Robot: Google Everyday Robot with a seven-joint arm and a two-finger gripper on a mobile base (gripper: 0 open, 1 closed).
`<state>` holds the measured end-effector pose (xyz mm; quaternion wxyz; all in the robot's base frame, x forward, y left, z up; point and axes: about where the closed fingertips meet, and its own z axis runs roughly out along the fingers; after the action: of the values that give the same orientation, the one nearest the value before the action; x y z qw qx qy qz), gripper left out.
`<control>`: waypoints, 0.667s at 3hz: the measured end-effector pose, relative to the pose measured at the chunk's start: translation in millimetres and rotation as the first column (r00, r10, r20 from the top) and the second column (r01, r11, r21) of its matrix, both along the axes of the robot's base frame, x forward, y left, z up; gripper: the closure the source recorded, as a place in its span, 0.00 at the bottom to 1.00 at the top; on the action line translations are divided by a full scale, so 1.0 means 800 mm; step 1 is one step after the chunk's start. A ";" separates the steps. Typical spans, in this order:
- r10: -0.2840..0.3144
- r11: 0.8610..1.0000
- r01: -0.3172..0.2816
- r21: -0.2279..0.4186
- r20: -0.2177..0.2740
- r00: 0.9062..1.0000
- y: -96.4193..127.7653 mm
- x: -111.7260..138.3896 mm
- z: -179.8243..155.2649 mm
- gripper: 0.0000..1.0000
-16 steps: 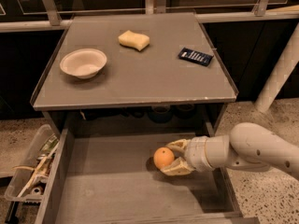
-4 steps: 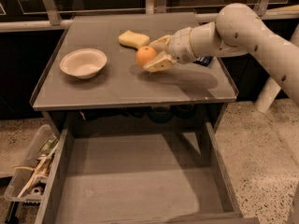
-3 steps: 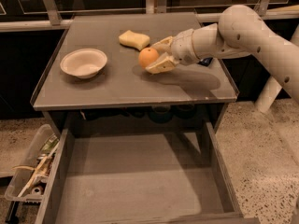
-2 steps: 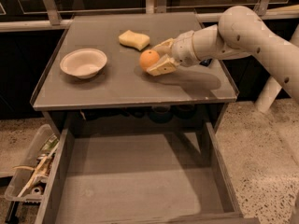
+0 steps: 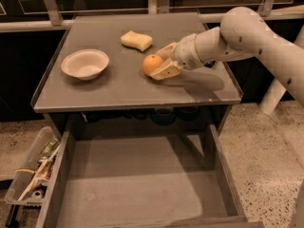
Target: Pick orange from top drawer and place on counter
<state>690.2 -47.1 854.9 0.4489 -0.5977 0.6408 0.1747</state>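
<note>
Orange held in the gripper at the counter

We see the counter as a grey, rimmed top that fills the far half of the scene. Below it and nearer to us, the top drawer stands pulled out, showing its flat grey floor. The white arm reaches in from the right, over the counter's right side. Left of the drawer sits a clear plastic bin of clutter. A white bowl rests on the counter's left part, and a pale yellow sponge lies farther back, near the middle. The gripper is just right of the counter's centre, its jaws closed against the orange, one finger on the far side and one on the near side. The orange sits low at the counter, just nearer than the sponge and well right of the bowl. We cannot tell whether it touches the surface.
</note>
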 end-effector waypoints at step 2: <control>0.000 1.000 0.000 0.000 0.000 1.000 0.000 0.000 0.000 0.36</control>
<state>690.1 -47.1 854.8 0.4489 -0.5978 0.6408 0.1747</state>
